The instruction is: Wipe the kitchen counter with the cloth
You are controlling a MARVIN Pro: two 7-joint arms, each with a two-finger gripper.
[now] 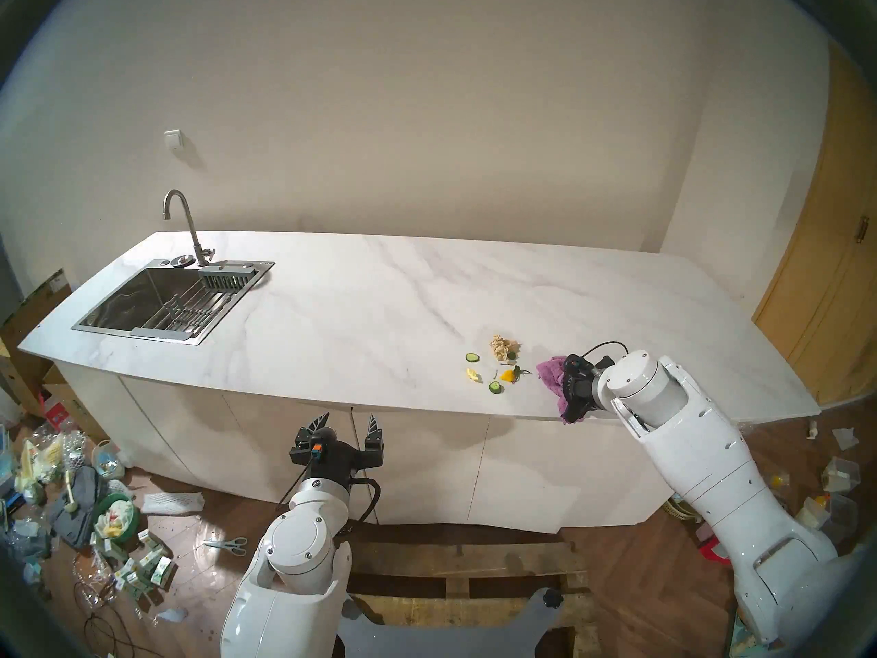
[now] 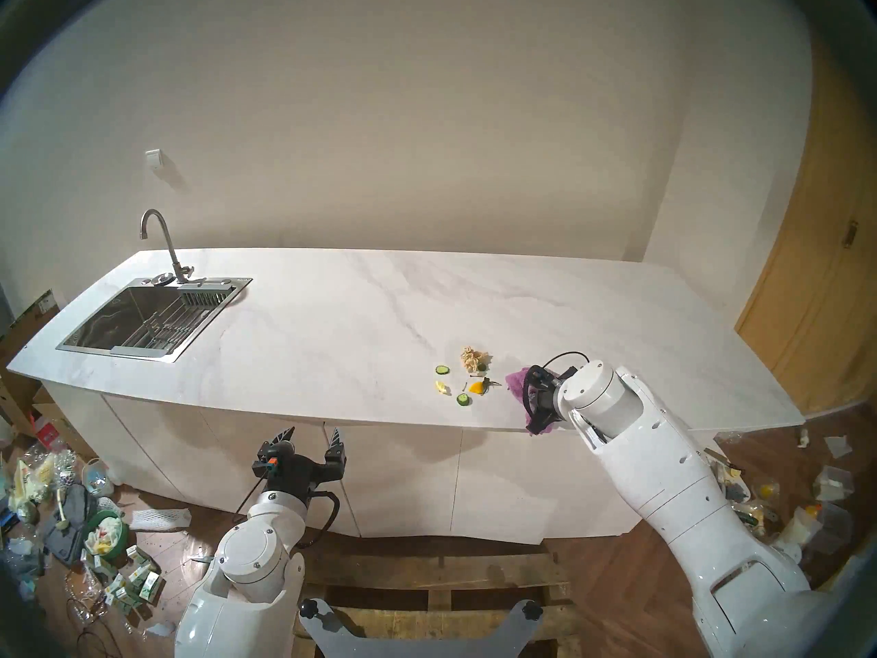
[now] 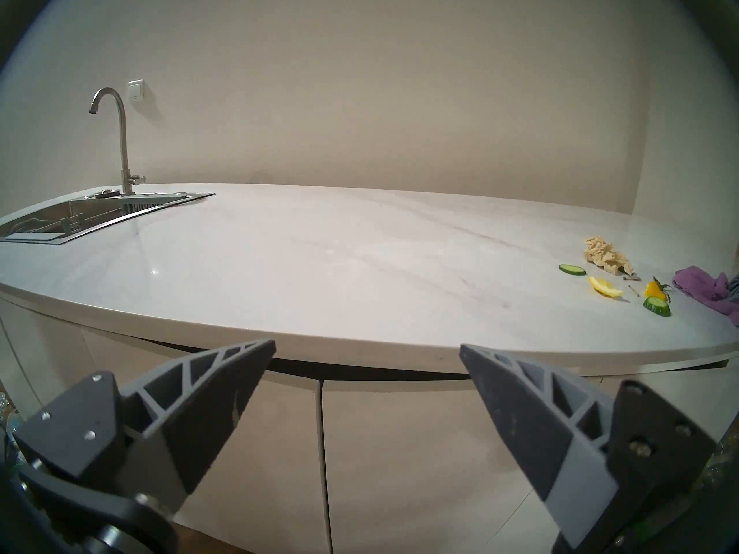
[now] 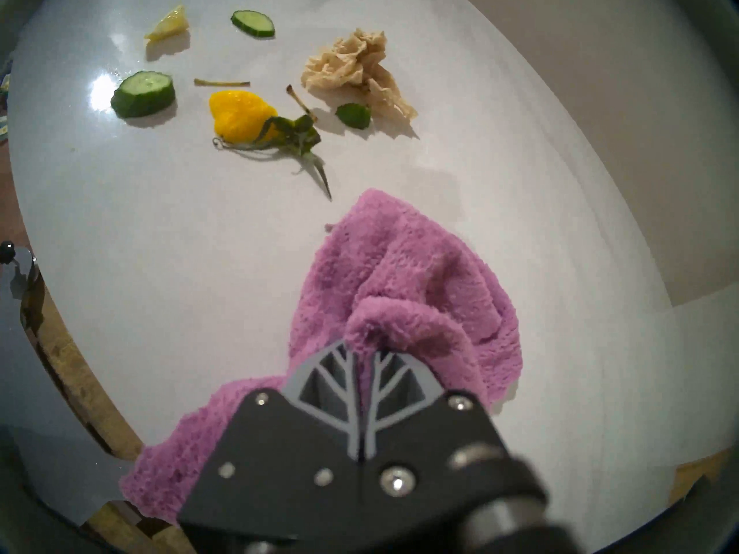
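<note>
presently the kitchen counter [image 1: 360, 310] fills most of your head view: a long white slab with grey veins, on a white cabinet base. the sink [image 1: 161, 305] and faucet [image 1: 182, 225] sit at its left end, well apart from the work.

your right arm reaches in over the front edge at the right. its right gripper [image 4: 362, 353] is angled down toward the slab with the jaws pressed together on a raised fold of the cloth [image 4: 420, 285]. the cloth is purple and fluffy. most of it lies spread on the counter ahead of the fingers, and one corner trails back over the front edge. pinching a fold rather than the whole rag probably leaves a broad pad free to drag, which suits wiping.

your left gripper [image 1: 348, 422] hangs below counter level in front of the cabinet doors, jaws wide apart and holding nothing. judged parked, out of the sweep path.

just left of the cloth is a scatter of food scraps: a crumpled beige lump [image 4: 360, 73], two cucumber slices [image 4: 144, 93], a yellow pepper piece with green stem [image 4: 240, 115], a lemon bit [image 4: 170, 25]. the stem tip lies near the cloth's leading edge, not touching. judgement: wipe barely begun; next stroke would run left through the scraps.
</note>
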